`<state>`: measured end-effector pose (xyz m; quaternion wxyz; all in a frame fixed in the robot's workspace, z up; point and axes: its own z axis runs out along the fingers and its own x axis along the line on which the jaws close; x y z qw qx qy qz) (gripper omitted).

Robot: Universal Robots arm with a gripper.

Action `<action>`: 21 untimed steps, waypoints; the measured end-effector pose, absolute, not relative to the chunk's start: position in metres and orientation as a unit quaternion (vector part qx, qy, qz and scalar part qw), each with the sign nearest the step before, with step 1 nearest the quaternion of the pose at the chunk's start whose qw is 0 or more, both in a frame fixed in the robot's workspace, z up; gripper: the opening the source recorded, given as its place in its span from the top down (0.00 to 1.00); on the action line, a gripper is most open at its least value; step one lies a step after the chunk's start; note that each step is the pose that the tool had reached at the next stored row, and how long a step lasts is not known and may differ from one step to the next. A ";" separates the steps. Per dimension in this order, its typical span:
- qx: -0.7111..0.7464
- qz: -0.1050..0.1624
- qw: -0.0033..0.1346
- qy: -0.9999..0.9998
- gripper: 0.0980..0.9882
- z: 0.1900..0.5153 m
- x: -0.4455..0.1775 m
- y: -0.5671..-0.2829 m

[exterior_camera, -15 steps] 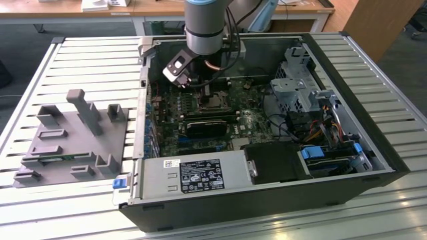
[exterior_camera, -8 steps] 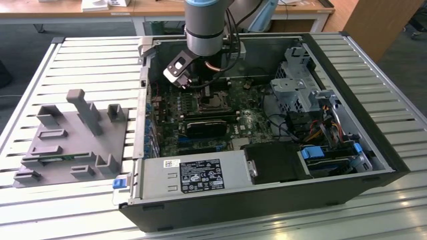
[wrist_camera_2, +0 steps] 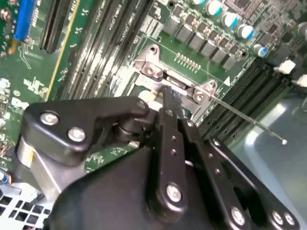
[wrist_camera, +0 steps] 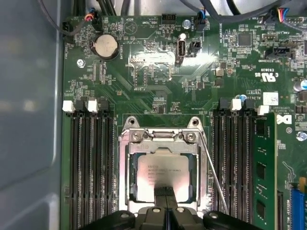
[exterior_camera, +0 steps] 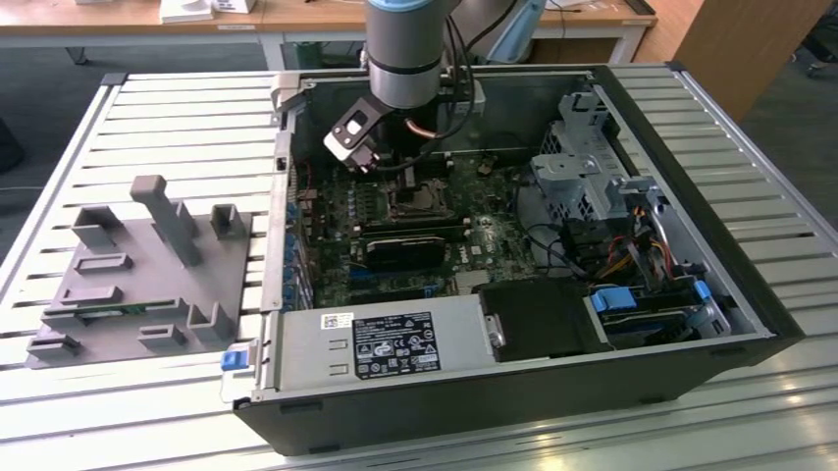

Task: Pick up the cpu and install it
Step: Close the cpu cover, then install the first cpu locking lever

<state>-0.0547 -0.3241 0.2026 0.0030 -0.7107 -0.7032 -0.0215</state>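
Over the open computer case (exterior_camera: 733,324), exterior view: my arm reaches down to the motherboard (exterior_camera: 433,245), my gripper (exterior_camera: 371,165) low above the socket (exterior_camera: 416,203). First wrist view: the cpu (wrist_camera: 161,176) lies flat within the socket frame, my fingertips (wrist_camera: 169,192) pressed together at its near edge. Second wrist view: fingers (wrist_camera_2: 169,103) look closed, though whether they touch the chip I cannot tell.
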 end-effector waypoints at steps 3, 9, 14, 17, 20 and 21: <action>-0.711 -0.021 0.003 -0.703 0.99 0.215 -0.055 -0.324; -0.711 -0.021 0.003 -0.703 0.99 0.215 -0.049 -0.324; -0.711 -0.021 0.003 -0.703 0.99 0.215 -0.044 -0.324; -0.711 -0.021 0.003 -0.703 0.99 0.215 -0.042 -0.324; -0.711 -0.021 0.003 -0.703 0.99 0.215 -0.039 -0.324; -0.711 -0.021 0.003 -0.703 0.99 0.215 -0.039 -0.324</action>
